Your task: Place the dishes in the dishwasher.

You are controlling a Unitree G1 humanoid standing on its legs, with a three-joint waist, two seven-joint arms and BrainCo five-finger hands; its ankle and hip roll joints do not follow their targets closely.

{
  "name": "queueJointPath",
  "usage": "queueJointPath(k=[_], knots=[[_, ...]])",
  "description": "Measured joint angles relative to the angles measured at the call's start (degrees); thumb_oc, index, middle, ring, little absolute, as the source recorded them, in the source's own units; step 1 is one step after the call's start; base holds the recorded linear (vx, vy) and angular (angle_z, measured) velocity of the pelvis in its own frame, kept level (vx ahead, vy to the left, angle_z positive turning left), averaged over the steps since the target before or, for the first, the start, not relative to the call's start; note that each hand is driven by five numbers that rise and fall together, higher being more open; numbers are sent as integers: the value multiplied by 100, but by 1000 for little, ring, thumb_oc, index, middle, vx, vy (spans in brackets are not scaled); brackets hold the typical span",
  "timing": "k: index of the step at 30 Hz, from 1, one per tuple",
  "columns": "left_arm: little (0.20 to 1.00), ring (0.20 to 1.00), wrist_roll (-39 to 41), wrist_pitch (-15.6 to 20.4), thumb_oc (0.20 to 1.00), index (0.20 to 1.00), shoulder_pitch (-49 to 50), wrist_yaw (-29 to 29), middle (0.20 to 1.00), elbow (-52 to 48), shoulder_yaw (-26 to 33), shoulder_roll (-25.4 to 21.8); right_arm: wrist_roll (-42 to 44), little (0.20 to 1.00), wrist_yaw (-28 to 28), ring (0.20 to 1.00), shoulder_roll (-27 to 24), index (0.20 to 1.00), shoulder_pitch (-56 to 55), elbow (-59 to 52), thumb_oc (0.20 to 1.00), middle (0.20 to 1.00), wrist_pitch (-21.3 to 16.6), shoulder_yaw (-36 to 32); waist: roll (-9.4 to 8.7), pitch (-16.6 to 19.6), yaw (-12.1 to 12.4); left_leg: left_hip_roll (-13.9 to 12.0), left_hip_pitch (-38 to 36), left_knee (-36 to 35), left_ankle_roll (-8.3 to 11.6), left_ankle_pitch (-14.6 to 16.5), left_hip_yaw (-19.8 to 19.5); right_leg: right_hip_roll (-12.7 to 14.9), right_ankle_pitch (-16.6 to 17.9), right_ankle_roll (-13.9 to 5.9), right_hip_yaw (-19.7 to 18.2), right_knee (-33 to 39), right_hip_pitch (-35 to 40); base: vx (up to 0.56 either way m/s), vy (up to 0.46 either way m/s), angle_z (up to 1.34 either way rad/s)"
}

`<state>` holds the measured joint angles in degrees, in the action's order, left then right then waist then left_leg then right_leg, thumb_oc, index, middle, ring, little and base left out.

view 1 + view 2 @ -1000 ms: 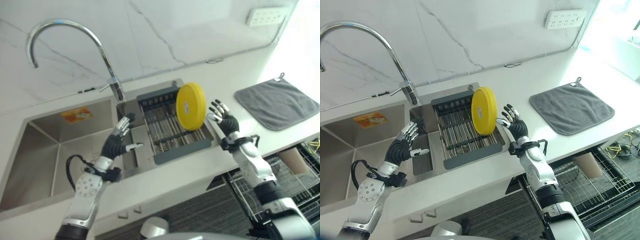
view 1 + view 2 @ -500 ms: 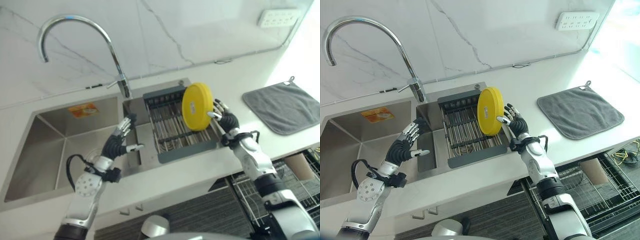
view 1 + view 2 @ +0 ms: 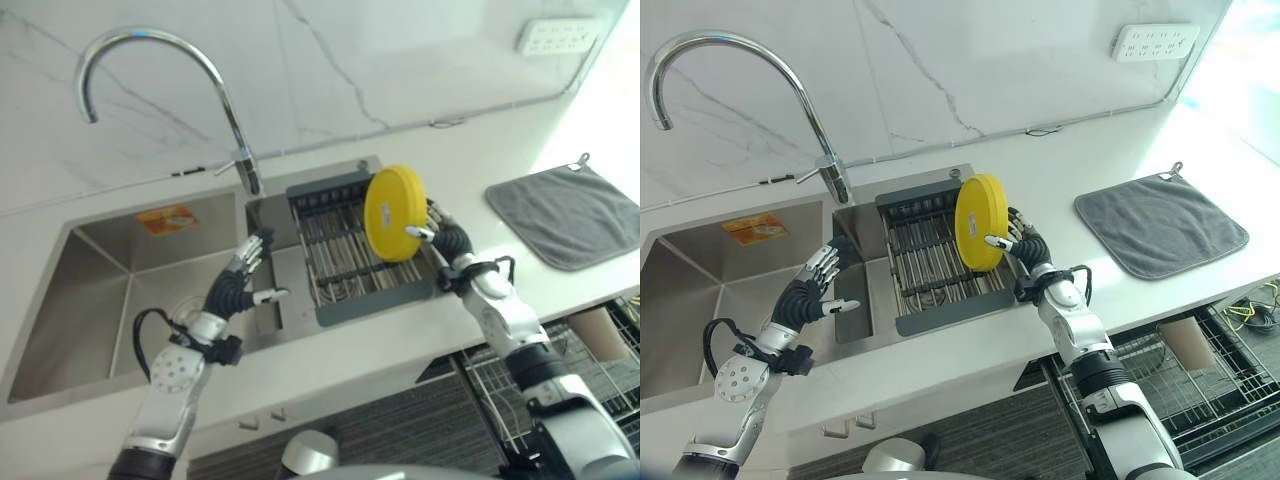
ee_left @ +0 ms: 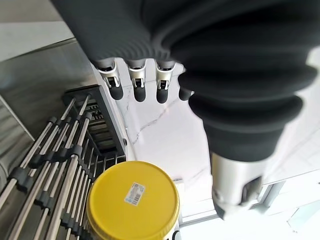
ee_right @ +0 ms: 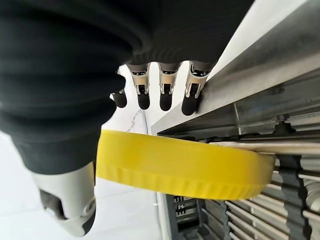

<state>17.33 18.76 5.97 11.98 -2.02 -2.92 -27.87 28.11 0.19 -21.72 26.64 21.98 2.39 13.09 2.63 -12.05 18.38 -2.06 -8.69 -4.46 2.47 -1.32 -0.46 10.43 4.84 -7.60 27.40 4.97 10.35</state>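
Standing on edge in the drying rack point(image 3: 940, 262), the yellow plate point(image 3: 978, 222) looks rigid, light, slippery; right hand point(image 3: 1025, 243), fingers spread, brackets its rim unclamped.

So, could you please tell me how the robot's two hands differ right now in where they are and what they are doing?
The right hand is at the yellow plate standing on edge in the drying rack, thumb on one face and fingers behind the other; the left hand hovers over the sink, near nothing. The right hand's fingers bracket the plate's rim, while the left hand's fingers are relaxed and empty. Both are raised above the sink area with dark-tipped fingers extended.
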Motion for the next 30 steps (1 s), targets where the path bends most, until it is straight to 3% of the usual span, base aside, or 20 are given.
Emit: queueJointPath(k=[10, 18, 30], knots=[[1000, 1000, 2, -20, 1000, 1000, -162, 21, 1000, 0, -147, -47, -103, 1000, -243, 1000, -129, 1000, 473, 346, 1000, 1000, 78, -8, 2, -118, 127, 17, 106, 70, 0, 0, -171, 8, -12, -7, 171, 0, 34, -10, 16, 7], [1000, 1000, 2, -25, 1000, 1000, -166, 59, 1000, -2, -171, -61, -101, 1000, -414, 1000, -74, 1000, 490, 13, 1000, 1000, 92, 230, -12, -178, 160, 18, 148, 84, 1, -1, -202, 5, -24, -14, 185, 0, 16, -9, 4, 4], [1000, 1000, 1, -112, 1000, 1000, -165, -59, 1000, -4, -171, -50, -119, 1000, -846, 1000, 14, 1000, 387, -459, 1000, 1000, 465, 428, -42, -201, 155, 18, 147, 84, 1, 0, -194, 6, -24, -14, 180, 0, 15, 0, 0, 0]])
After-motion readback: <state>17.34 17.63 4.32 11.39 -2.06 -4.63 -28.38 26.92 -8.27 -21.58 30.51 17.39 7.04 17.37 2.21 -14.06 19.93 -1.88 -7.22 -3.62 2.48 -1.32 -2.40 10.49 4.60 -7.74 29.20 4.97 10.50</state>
